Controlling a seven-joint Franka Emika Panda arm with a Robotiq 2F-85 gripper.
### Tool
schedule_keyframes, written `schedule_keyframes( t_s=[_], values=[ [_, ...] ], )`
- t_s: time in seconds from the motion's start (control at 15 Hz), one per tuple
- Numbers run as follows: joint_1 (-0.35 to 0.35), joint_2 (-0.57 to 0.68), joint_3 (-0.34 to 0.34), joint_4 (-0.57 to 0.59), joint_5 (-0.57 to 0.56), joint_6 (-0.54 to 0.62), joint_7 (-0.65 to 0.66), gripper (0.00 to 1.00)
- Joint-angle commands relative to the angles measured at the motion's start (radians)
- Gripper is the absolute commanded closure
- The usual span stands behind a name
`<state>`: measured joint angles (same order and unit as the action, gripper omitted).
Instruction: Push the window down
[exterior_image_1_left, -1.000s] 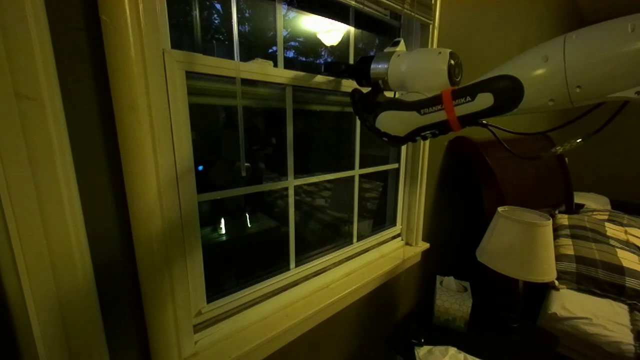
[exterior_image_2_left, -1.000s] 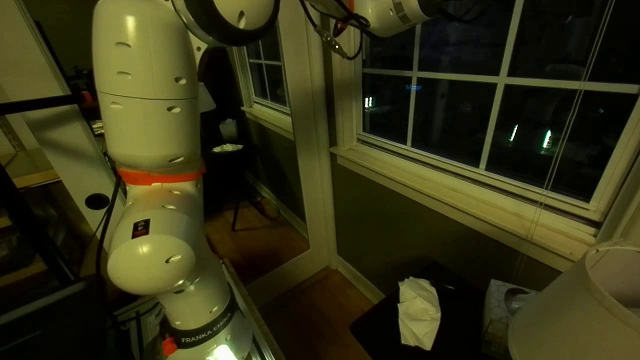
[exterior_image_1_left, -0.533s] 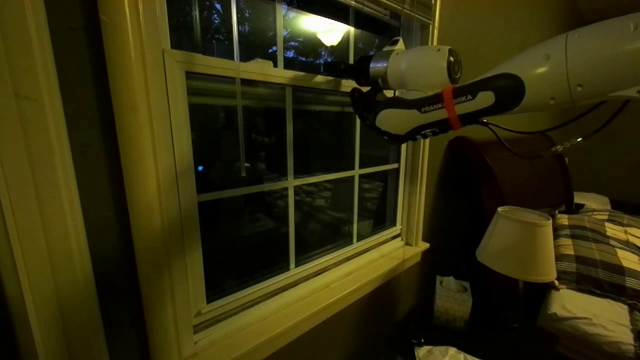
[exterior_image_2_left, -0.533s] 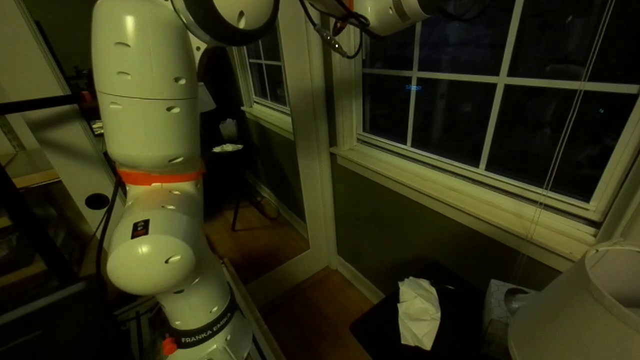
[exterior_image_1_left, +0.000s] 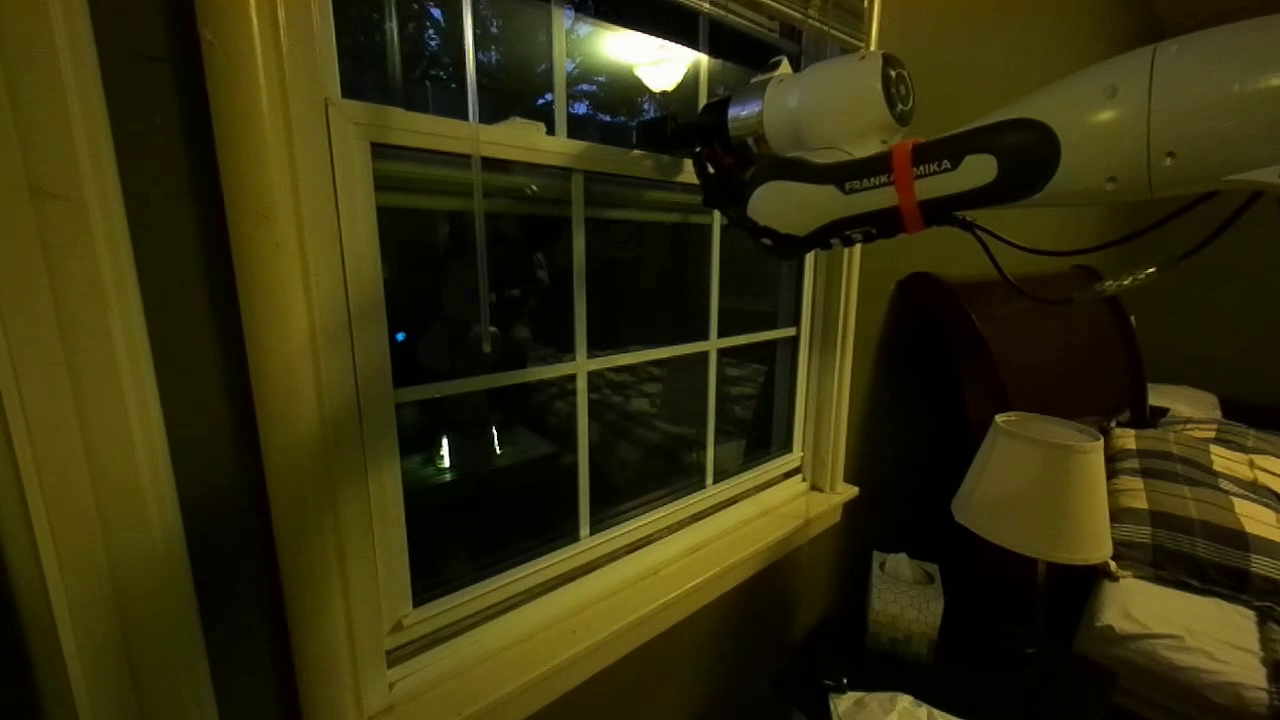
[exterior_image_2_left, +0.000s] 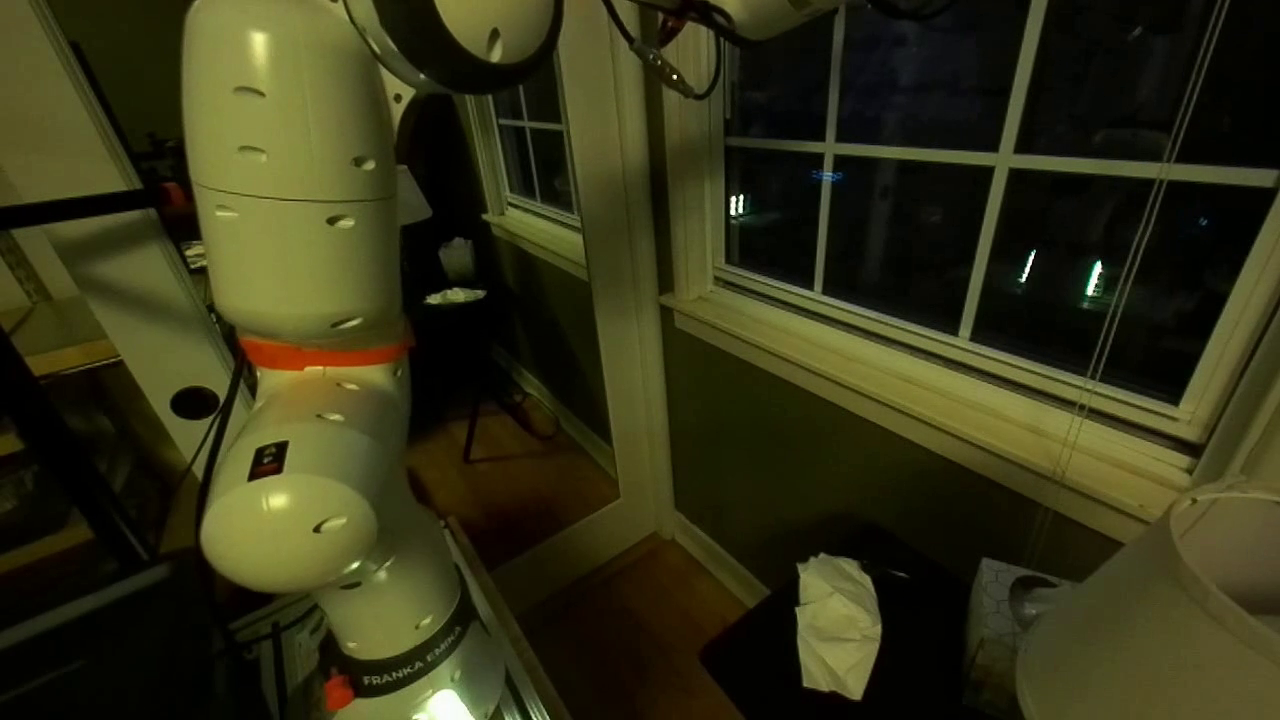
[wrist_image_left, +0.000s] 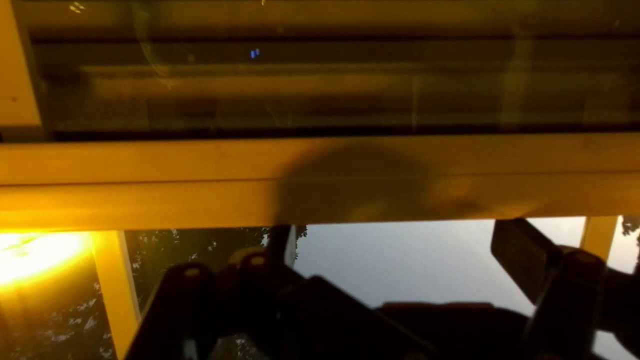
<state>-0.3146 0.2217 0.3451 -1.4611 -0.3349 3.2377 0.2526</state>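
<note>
A large cream-painted sash window (exterior_image_1_left: 579, 300), with thin bars dividing its dark glass into rectangular panes, is standing upright in both exterior views. In front of its upper part, in an exterior view, a jointed white robot arm (exterior_image_1_left: 1010, 160) is hanging, the only arm present. A long, pale, wooden-looking sill (exterior_image_1_left: 640, 600) is running beneath the window's lower sash (exterior_image_1_left: 582, 370); I cannot tell whether that sash is sitting fully down. Its straight cream top rail (wrist_image_left: 320, 175) is apparently lying just below the black, jointed, two-fingered pincer (wrist_image_left: 395, 229), the rail's long axis running level; the wrist view is seemingly standing upside down, so there the rail is appearing above the pincer. The pincer is hanging released, grasping nothing, its blunt dark fingertips (wrist_image_left: 520, 255) standing apart along the rail. Whether they are touching it I cannot tell. The coming push is probably turning on both tips bearing straight down on that top edge rather than slipping past it.
</note>
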Motion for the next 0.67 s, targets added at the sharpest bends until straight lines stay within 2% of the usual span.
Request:
schedule_keyframes(
  t_s=[0.0,0.2,0.4,0.47,0.53,0.6],
  values=[
    [-0.042,0.112,0.105,-0.005,0.032,-0.020,-0.030,0.00],
    [-0.097,0.156,0.192,0.014,0.025,0.025,-0.046,0.00],
    [-0.162,0.240,0.318,0.043,-0.010,0.180,-0.031,0.00],
    [-0.029,0.152,0.033,0.008,0.064,0.195,-0.160,0.00],
    [-0.021,0.169,0.020,0.012,0.060,0.236,-0.200,0.00],
    [0.035,0.172,-0.056,0.004,0.101,0.278,-0.277,0.00]
  ],
)
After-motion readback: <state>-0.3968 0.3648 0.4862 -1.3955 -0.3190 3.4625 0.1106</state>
